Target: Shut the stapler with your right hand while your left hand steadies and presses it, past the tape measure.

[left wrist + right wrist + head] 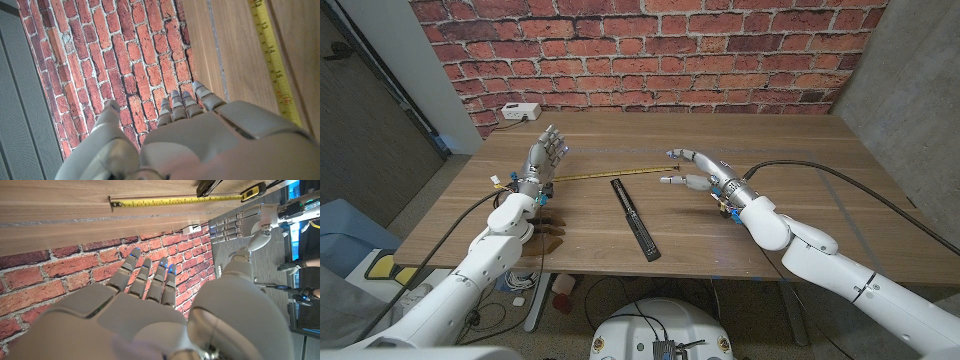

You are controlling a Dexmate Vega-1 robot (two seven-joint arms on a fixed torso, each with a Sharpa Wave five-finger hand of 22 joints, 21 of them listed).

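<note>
Both hands, left [544, 160] and right [695, 169], hover open and empty over the bench [800, 200], flanking the opened-out stapler [635, 218] beside the tape measure [605, 174].

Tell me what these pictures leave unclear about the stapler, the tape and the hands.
- Stapler: head view too small to tell its hinge or whether staples are loaded.
- Tape measure: right wrist view, numbers too small; left wrist view cuts the blade at the edge.
- Left hand: palm side hidden by its own back.
</note>
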